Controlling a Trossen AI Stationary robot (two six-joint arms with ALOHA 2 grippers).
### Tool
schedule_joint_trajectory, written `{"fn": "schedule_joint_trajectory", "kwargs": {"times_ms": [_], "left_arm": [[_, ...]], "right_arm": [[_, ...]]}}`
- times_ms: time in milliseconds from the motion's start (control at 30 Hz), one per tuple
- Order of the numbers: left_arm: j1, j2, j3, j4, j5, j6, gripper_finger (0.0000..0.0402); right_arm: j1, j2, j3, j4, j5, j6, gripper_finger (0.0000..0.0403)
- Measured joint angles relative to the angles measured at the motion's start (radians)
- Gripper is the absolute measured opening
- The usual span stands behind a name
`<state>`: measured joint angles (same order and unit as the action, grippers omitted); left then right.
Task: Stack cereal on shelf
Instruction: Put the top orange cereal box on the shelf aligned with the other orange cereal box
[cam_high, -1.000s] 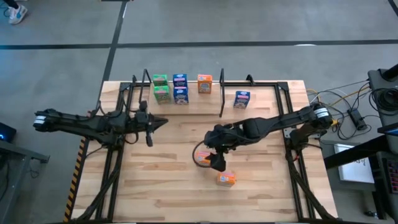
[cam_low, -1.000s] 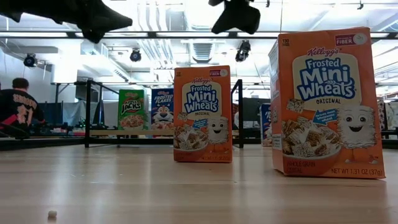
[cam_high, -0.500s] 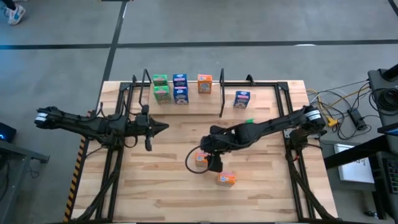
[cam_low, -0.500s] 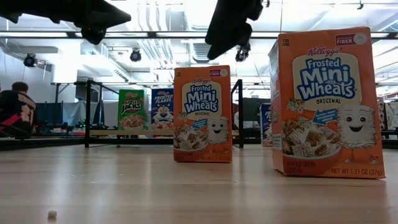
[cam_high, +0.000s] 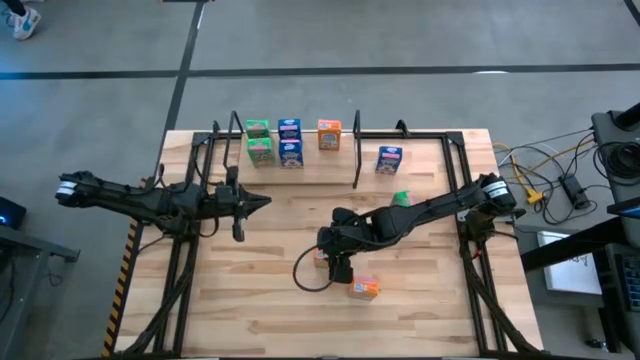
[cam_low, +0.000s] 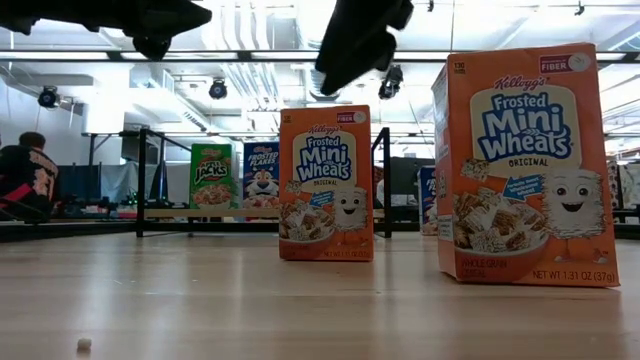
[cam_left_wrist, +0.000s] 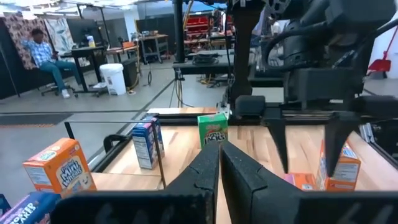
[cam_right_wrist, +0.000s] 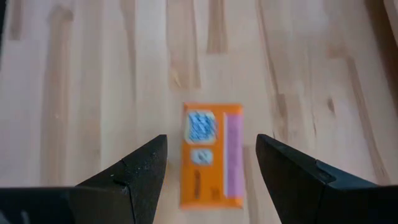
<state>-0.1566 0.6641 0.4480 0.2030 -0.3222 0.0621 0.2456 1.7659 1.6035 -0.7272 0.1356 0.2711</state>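
Observation:
My right gripper (cam_high: 335, 264) hangs open just above an orange cereal box (cam_high: 320, 255) that stands upright on the table. In the right wrist view its fingers (cam_right_wrist: 140, 174) stand on either side of the box's top (cam_right_wrist: 211, 155), with a gap on each side. A second orange box (cam_high: 364, 288) stands nearer the table's near edge. The shelf (cam_high: 318, 162) at the far edge carries two green boxes (cam_high: 259, 140), two blue boxes (cam_high: 291, 142) and one orange box (cam_high: 329, 134). My left gripper (cam_high: 262, 203) waits shut, high over the table's left half.
A blue box (cam_high: 389, 159) stands on the table right of the shelf's wire bracket (cam_high: 357, 150). A green box (cam_high: 401, 198) shows beside my right arm. Black arm-mount frames (cam_high: 468, 190) run along both sides. A person (cam_low: 25, 175) sits in the room beyond.
My right gripper has come down and moved a little toward the table's left, from beside the standing orange box to right above it, staying open. The arm's move has uncovered the green box on the table. No box has moved.

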Motion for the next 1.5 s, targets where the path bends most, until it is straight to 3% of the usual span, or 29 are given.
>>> {"fn": "schedule_joint_trajectory", "kwargs": {"times_ms": [500,833,1067,1500], "left_arm": [[0.001,0.001,0.016,0.0,-0.001,0.095,0.0],[0.001,-0.005,0.016,0.017,-0.005,0.139,0.0],[0.001,-0.005,0.016,0.023,-0.005,0.152,0.0],[0.001,-0.005,0.016,0.022,-0.005,0.157,0.0]], "right_arm": [[0.006,0.046,0.027,-0.05,0.022,0.02,0.0236],[0.006,0.059,0.027,-0.052,0.015,0.036,0.0281],[0.006,0.102,0.026,-0.058,0.014,0.035,0.0289],[0.005,0.11,0.026,-0.061,-0.009,0.033,0.0192]]}}
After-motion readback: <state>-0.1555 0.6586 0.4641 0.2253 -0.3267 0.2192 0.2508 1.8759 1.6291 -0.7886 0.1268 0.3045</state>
